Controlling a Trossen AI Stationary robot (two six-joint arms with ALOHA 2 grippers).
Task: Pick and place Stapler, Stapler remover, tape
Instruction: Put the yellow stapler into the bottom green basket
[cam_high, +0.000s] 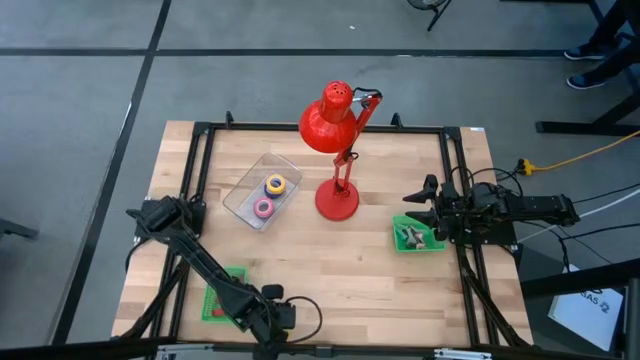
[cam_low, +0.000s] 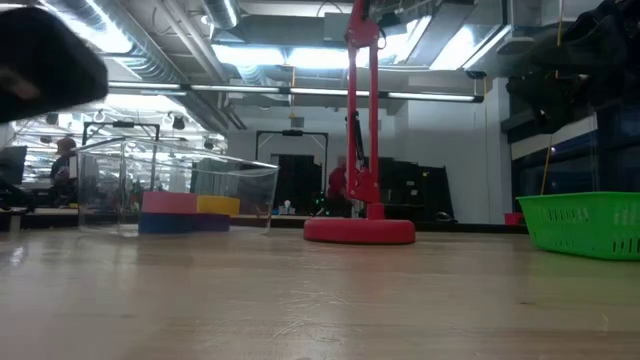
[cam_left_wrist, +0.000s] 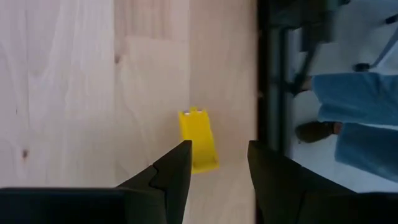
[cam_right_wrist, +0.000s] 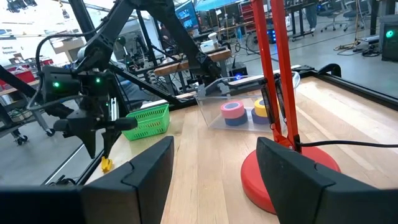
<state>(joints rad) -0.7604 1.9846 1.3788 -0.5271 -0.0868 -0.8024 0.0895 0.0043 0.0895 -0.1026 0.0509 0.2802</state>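
The left claw (cam_left_wrist: 217, 171) hangs over the near edge of the wooden table (cam_high: 330, 260), its fingers parted and empty, with a small yellow object (cam_left_wrist: 198, 140) lying on the wood just ahead of the tips; what that object is cannot be told. In the right wrist view the same claw (cam_right_wrist: 102, 146) shows low above the yellow piece (cam_right_wrist: 107, 164), beside a green basket (cam_right_wrist: 148, 121) at the table's near left corner. The right claw (cam_right_wrist: 214, 180) waits at the table's right side, fingers spread wide and holding nothing, close to a second green basket (cam_high: 417, 235) that holds some dark items too small to identify. The tape rolls sit in a clear tray (cam_high: 262, 188) on the left half of the table, toward its far side: from above, a yellow-and-blue roll (cam_high: 275, 185) and a pink roll (cam_high: 263, 208) lie side by side. At table height the tray (cam_low: 180, 190) shows pink (cam_low: 168, 202) and yellow (cam_low: 218, 205) rolls, each stacked on a blue one (cam_low: 190, 223). A red lamp (cam_high: 338, 120) stands near the table's middle, its round base (cam_high: 336, 202) just beside the tray and between it and the right-hand basket (cam_low: 585, 222). Beyond the table's near edge, the left wrist view catches a person's blue trouser legs (cam_left_wrist: 354, 118) and shoe (cam_left_wrist: 314, 130) on the floor.
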